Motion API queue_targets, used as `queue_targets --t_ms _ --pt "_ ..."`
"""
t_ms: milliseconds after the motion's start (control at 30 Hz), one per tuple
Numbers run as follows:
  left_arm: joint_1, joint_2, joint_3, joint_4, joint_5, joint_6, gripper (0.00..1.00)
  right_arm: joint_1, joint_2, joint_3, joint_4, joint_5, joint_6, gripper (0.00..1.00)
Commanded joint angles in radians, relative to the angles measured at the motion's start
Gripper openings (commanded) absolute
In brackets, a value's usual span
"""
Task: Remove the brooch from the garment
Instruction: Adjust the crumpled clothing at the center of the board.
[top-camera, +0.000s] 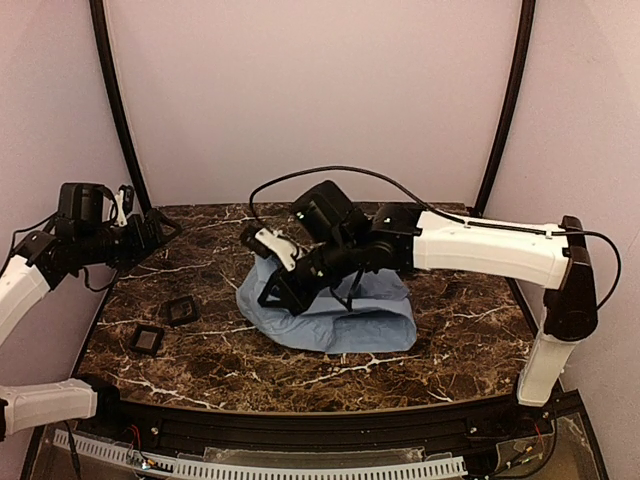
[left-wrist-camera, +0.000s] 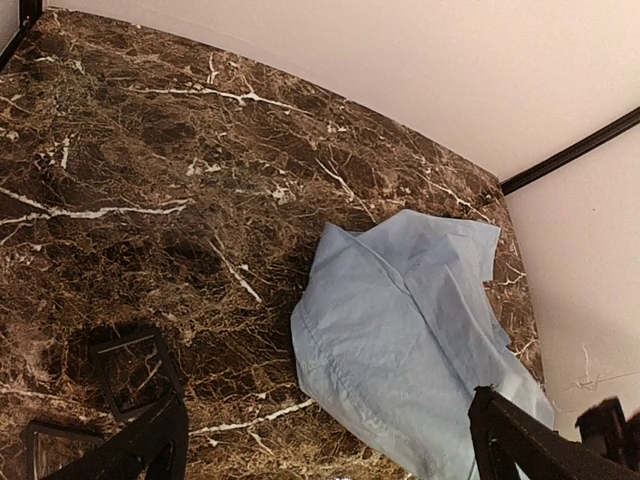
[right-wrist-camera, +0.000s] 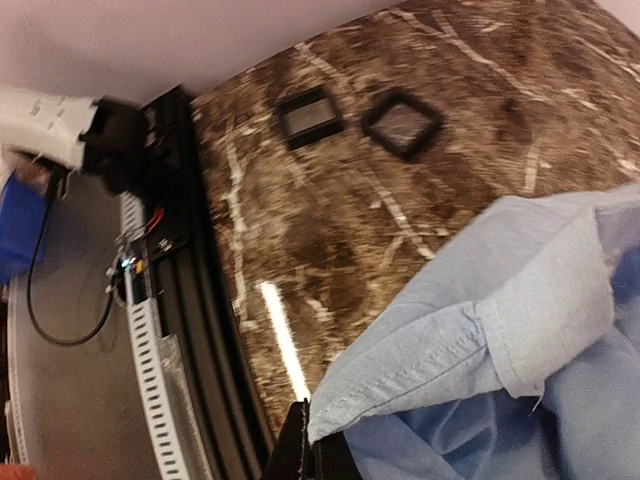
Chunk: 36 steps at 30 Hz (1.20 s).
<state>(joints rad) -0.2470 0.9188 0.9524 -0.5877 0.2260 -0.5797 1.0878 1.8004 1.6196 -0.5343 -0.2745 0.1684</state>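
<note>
The light blue garment (top-camera: 340, 315) lies crumpled in the middle of the marble table. It also shows in the left wrist view (left-wrist-camera: 410, 330) and the right wrist view (right-wrist-camera: 520, 330). The brooch is hidden in every view. My right gripper (top-camera: 290, 290) is at the garment's left edge, shut on a hemmed edge of the fabric, which is lifted off the table (right-wrist-camera: 322, 455). My left gripper (top-camera: 150, 235) is raised at the far left, away from the garment. Its jaws are open and empty (left-wrist-camera: 335, 470).
Two small black square pads (top-camera: 181, 310) (top-camera: 147, 340) lie on the table left of the garment; they also show in the right wrist view (right-wrist-camera: 402, 123) (right-wrist-camera: 308, 117). The table's front edge has a black rail (top-camera: 300, 430). Pale walls enclose the table.
</note>
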Motion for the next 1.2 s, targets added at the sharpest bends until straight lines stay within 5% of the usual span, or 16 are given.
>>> queue_targets --t_ms 0,33,233,400,733,1167 --pt "-0.003 -0.025 -0.032 -0.029 -0.002 -0.005 1.00 0.150 0.103 0.060 -0.108 -0.053 -0.079 0.00" --pt "-0.003 -0.026 -0.039 -0.031 -0.001 -0.006 1.00 0.169 0.122 0.081 -0.123 -0.050 -0.084 0.00" --pt "-0.003 -0.004 -0.076 -0.027 0.037 0.006 1.00 0.190 0.080 0.135 -0.131 0.072 -0.078 0.72" --pt "-0.017 0.031 -0.061 -0.036 0.070 0.031 1.00 0.102 -0.069 0.081 -0.050 0.171 0.089 0.97" --pt "-0.266 0.256 0.052 -0.025 -0.041 0.068 1.00 -0.183 -0.213 -0.212 -0.078 0.373 0.440 0.99" --pt "-0.573 0.691 0.425 -0.162 -0.141 0.205 1.00 -0.345 -0.069 -0.297 0.015 0.203 0.429 0.99"
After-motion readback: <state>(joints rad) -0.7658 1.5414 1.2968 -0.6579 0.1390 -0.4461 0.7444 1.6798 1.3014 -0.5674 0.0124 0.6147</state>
